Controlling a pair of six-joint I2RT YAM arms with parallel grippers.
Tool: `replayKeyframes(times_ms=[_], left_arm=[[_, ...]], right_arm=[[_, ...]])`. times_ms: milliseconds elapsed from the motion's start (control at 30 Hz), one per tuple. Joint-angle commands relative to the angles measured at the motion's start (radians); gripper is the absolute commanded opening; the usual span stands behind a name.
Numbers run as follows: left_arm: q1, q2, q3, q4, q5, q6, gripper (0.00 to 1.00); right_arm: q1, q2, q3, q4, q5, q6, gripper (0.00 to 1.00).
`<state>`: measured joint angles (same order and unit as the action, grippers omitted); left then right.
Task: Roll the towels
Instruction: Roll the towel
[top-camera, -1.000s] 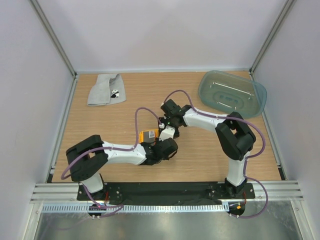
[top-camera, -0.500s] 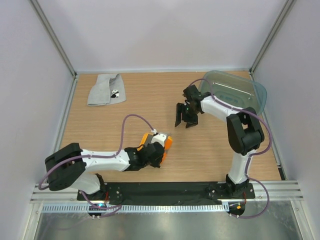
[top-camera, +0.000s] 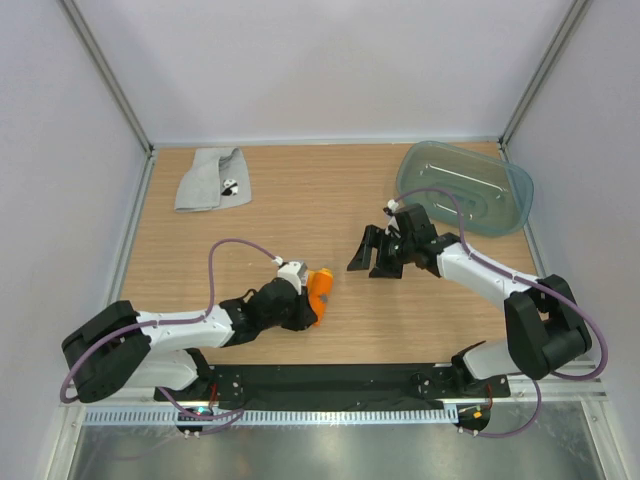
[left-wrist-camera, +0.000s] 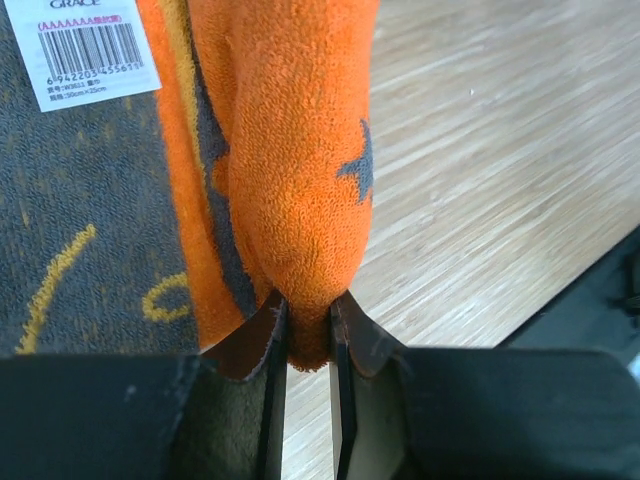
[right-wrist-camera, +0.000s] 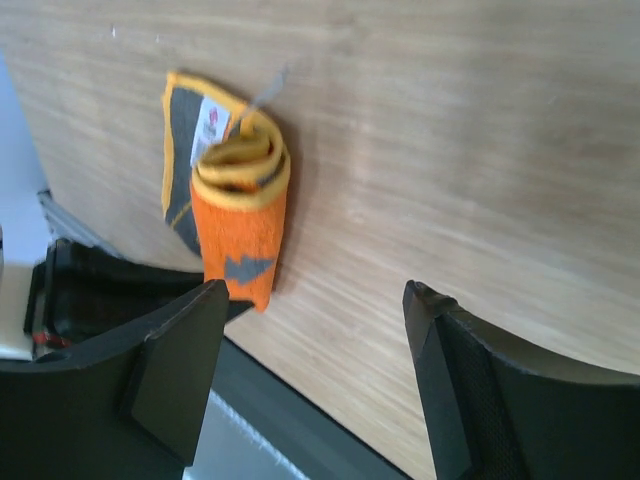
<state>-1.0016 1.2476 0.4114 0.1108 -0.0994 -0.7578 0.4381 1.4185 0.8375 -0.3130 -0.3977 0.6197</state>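
The orange towel (top-camera: 320, 289) is a short roll with dark grey marks, and one end of it is pinched in my left gripper (top-camera: 306, 301) near the table's front middle. In the left wrist view the jaws of that gripper (left-wrist-camera: 305, 308) are shut on the roll's orange end (left-wrist-camera: 300, 150), with a barcode label beside it. My right gripper (top-camera: 368, 263) hovers to the right of the roll, open and apart from it. Its wrist view shows the gripper (right-wrist-camera: 318, 296) wide open, with the orange roll (right-wrist-camera: 240, 215) ahead on the left. The grey towel (top-camera: 212, 178) lies folded flat at the back left.
A translucent blue-green tub (top-camera: 465, 188) rests at the back right, just behind the right arm. The black mounting strip and metal rail (top-camera: 330, 385) run along the near edge. White walls enclose the wooden table (top-camera: 300, 210).
My right gripper opened wide and drew off to the right. My left gripper kept its grip and carried the roll slightly nearer and to the left.
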Motion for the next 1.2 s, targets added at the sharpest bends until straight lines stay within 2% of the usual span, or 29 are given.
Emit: replayKeyframes(times_ms=[0,167,467,733,800,900,933,1033,1100,1167], left_arm=[[0.076,-0.019,-0.065,0.200,0.162,-0.112,0.00],[0.214,0.024,-0.172,0.415,0.312,-0.219,0.00],[0.302,0.133,-0.287,0.760,0.464,-0.388,0.00],[0.316,0.087,-0.307,0.761,0.472,-0.408,0.00],[0.320,0.072,-0.312,0.735,0.471,-0.397,0.00],[0.324,0.041,-0.309,0.695,0.463,-0.379,0.00],[0.325,0.032,-0.309,0.675,0.458,-0.376,0.00],[0.327,0.021,-0.292,0.612,0.457,-0.347,0.00],[0.327,0.016,-0.264,0.549,0.466,-0.310,0.00],[0.327,0.004,-0.223,0.439,0.461,-0.250,0.00]], right_arm=[[0.039,-0.061,-0.109,0.250,-0.122,0.124,0.79],[0.137,-0.032,-0.199,0.428,-0.107,0.189,0.82],[0.218,0.181,-0.189,0.658,-0.069,0.247,0.82],[0.238,0.306,-0.164,0.810,-0.084,0.284,0.77],[0.244,0.329,-0.160,0.822,-0.087,0.291,0.73],[0.264,0.346,-0.150,0.839,-0.095,0.301,0.60],[0.271,0.346,-0.147,0.842,-0.096,0.301,0.48],[0.283,0.326,-0.147,0.833,-0.084,0.304,0.31],[0.283,0.312,-0.141,0.801,-0.067,0.301,0.24],[0.284,0.287,-0.103,0.677,-0.027,0.262,0.20]])
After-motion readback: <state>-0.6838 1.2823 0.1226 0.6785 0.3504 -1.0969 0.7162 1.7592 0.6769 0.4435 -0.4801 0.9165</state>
